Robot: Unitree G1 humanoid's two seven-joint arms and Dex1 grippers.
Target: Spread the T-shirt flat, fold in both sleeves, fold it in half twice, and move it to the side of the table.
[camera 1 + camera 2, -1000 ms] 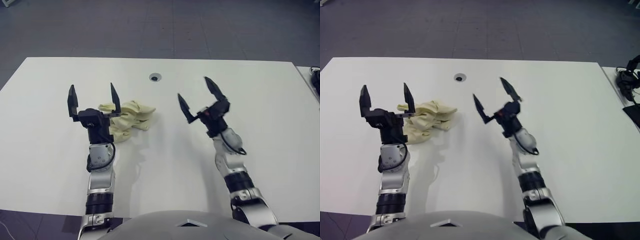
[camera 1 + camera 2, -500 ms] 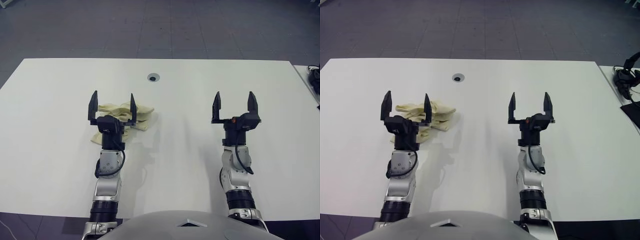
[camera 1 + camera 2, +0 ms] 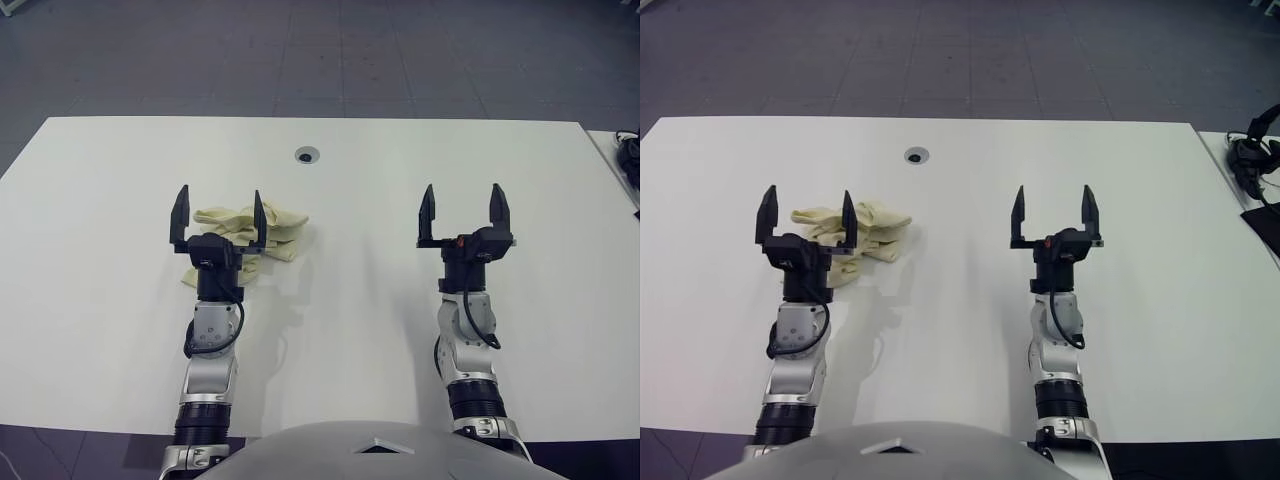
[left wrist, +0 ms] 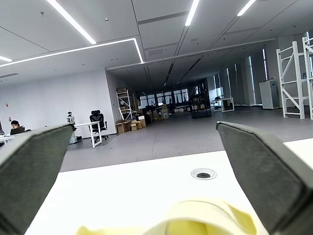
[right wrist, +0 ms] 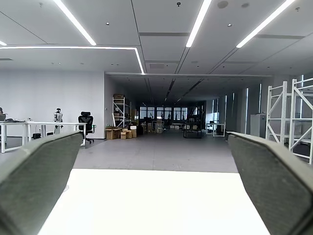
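Note:
A pale yellow T-shirt (image 3: 270,224) lies crumpled in a small heap on the white table (image 3: 100,200), left of the middle. My left gripper (image 3: 218,212) is just in front of the heap, open, its fingers pointing forward and somewhat up with nothing between them. The left wrist view has the yellow cloth (image 4: 195,220) low between the two open fingers (image 4: 264,166). My right gripper (image 3: 459,208) points forward and somewhat up over bare table to the right, open and empty, well apart from the T-shirt.
A small round grommet hole (image 3: 307,154) sits in the table behind the T-shirt. Dark cables and gear (image 3: 1250,150) lie on a neighbouring surface at the far right edge. Dark floor lies beyond the table's far edge.
Both arms have drawn back and swung to point straight ahead over the last second; the right gripper turned from slanting left to pointing straight ahead. The T-shirt has not moved.

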